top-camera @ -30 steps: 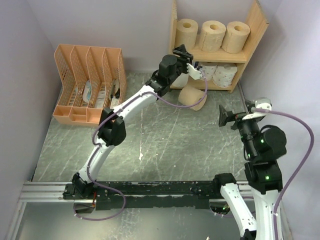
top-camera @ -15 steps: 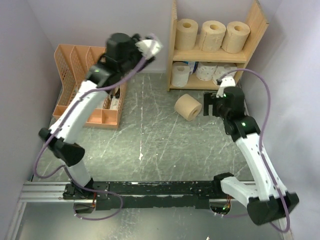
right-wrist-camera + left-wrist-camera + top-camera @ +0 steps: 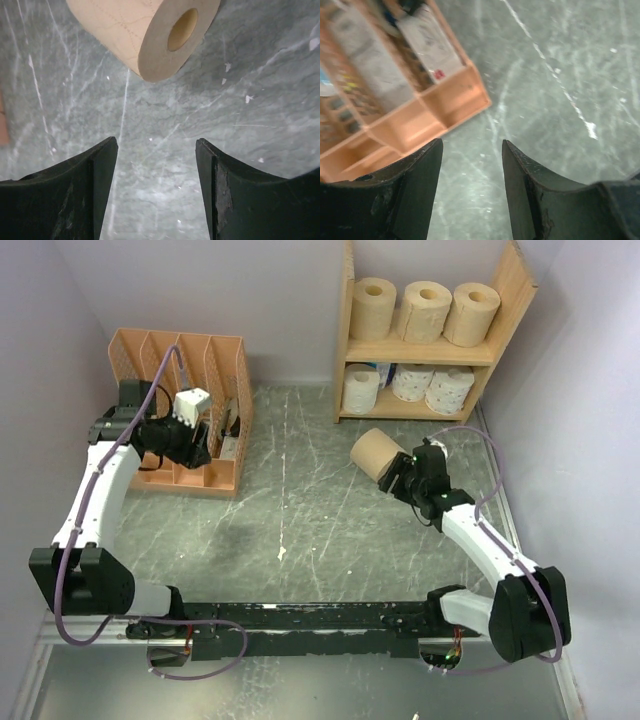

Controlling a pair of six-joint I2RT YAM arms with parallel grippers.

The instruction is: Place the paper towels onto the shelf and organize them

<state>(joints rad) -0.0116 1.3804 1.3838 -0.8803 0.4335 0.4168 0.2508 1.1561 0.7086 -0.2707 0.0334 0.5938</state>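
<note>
The wooden shelf (image 3: 350,335) stands at the back right. Three tan paper towel rolls (image 3: 425,308) stand on its top tier and three white rolls (image 3: 412,382) on its bottom tier. One tan roll (image 3: 372,452) lies on its side on the floor in front of the shelf; it also shows in the right wrist view (image 3: 145,35), hollow core facing me. My right gripper (image 3: 394,476) (image 3: 156,140) is open and empty just short of that roll. My left gripper (image 3: 200,448) (image 3: 471,142) is open and empty over the floor by the orange organizer's front corner.
The orange-pink file organizer (image 3: 200,378) (image 3: 455,97) stands at the left with papers in its slots. Walls close in the left, back and right sides. The arms' base rail (image 3: 320,618) runs along the near edge.
My left arm has swung away from the shelf's lower tier to the left, over the organizer. My right arm has moved left and down to the tan roll on the floor.
</note>
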